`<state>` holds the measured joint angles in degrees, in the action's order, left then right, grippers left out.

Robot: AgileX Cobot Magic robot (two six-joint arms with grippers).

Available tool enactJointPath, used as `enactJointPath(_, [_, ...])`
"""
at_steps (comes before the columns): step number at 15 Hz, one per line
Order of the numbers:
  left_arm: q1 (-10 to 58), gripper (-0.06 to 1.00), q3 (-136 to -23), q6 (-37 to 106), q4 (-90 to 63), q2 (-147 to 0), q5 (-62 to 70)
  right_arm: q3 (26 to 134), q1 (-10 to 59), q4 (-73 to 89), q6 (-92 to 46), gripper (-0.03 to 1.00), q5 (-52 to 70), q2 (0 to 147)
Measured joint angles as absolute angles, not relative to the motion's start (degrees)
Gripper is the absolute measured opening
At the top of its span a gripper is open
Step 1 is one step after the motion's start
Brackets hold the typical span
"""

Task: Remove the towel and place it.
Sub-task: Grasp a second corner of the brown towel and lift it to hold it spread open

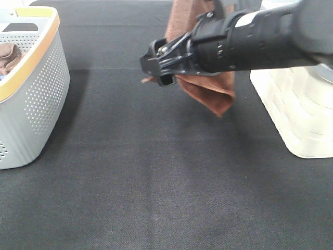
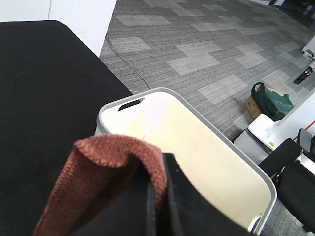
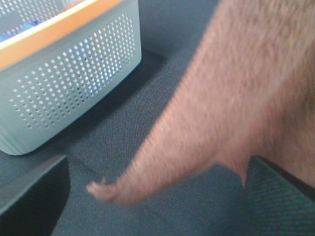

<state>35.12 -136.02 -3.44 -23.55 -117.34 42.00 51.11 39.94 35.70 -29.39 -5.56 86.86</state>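
The reddish-brown towel (image 1: 216, 91) hangs in the air above the black table, at mid-back, partly hidden behind my right arm. My left gripper (image 2: 158, 177) is shut on the towel's (image 2: 110, 152) upper fold, which drapes over its black fingers. It is out of sight in the exterior view. My right gripper (image 1: 156, 65) reaches in from the right, level with the hanging cloth. In the right wrist view its fingers (image 3: 34, 196) stand wide apart and open. The towel's lower corner (image 3: 216, 108) dangles between them, unclamped and blurred.
A grey perforated basket (image 1: 36, 99) with an orange rim stands at the left edge, with a small brown cloth lump (image 1: 8, 57) inside. A white basket (image 1: 302, 112) sits at the right. In the left wrist view this white basket (image 2: 197, 147) lies behind the towel, open floor beyond.
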Motion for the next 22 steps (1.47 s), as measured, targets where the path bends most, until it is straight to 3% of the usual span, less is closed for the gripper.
enactJointPath(11, [35.12, 0.00, -136.02, -3.44, -21.83, -117.34, 42.91, 51.22, 39.94, 41.08, -27.39, 0.91, -15.07, 91.79])
enactJointPath(15, [35.12, 0.00, -136.02, -3.44, -21.83, -117.34, 43.43, 51.22, 39.94, 41.71, -27.39, 0.81, -18.05, 91.79])
enactJointPath(17, [35.12, 0.00, -136.02, -3.44, -21.83, -117.34, 44.23, 51.22, 39.94, 42.57, -27.39, 0.72, -19.54, 91.79])
enactJointPath(19, [35.12, 0.00, -136.02, -3.44, -21.77, -117.34, 44.63, 51.22, 39.94, 43.09, -27.62, 0.47, -19.71, 91.79])
enactJointPath(20, [35.12, 0.00, -136.02, -3.44, -21.77, -117.34, 44.63, 51.22, 39.94, 43.09, -27.62, 0.47, -19.71, 91.79])
enactJointPath(21, [35.12, 0.00, -136.02, -3.44, -21.72, -117.34, 44.69, 51.22, 39.94, 43.09, -28.76, 0.27, -19.02, 91.79])
enactJointPath(22, [35.12, 0.00, -136.02, -3.44, -21.54, -117.34, 44.69, 51.22, 39.94, 43.09, -29.22, 0.16, -18.05, 91.79])
